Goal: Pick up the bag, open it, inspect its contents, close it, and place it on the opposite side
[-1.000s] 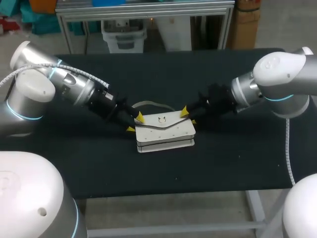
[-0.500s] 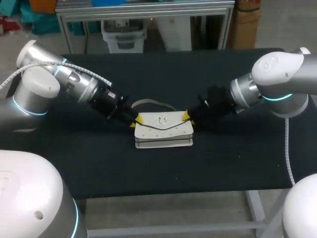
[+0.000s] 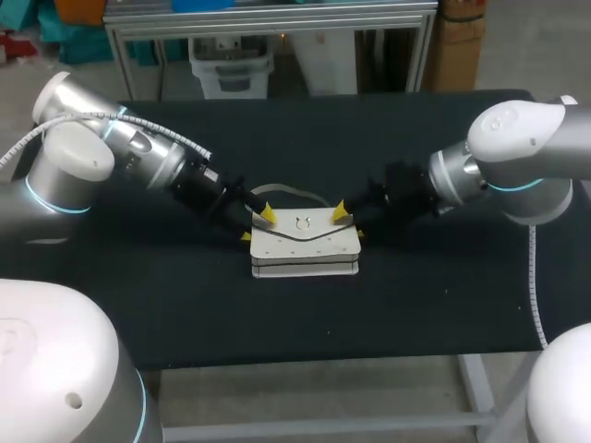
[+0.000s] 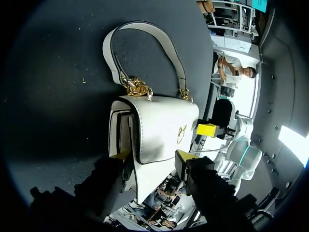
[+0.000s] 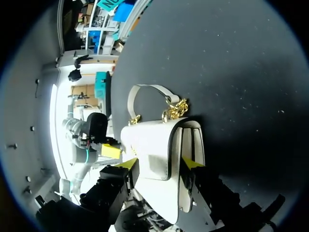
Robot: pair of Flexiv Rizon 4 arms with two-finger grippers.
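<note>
Right, the bag [image 3: 305,245]: white, lying flat near the middle of the black table [image 3: 416,305], flap shut and facing up, with a small gold ring clasp [image 3: 301,222] on the flap. Its white strap [image 3: 282,192] arcs out over the cloth behind it, on the side away from me, hooked to the body by gold chain links [image 4: 137,88]. Now my left gripper [image 3: 256,226]: it's down at the bag's left end, fingers spread wide. From my left wrist, that end sits between the two yellow tips, one tip [image 4: 120,155] beside the gusset edge and the other just off the flap side. It's agape, and I can't see it clamped on anything. My right gripper [image 3: 348,221] mirrors it at the bag's right end, fingers likewise apart with that end between them. From the right wrist, one yellow tip [image 5: 190,163] lies over the gusset and the other sits just beside the flap. Both arms come in low from their own sides, and the two grippers face each other across the bag.
</note>
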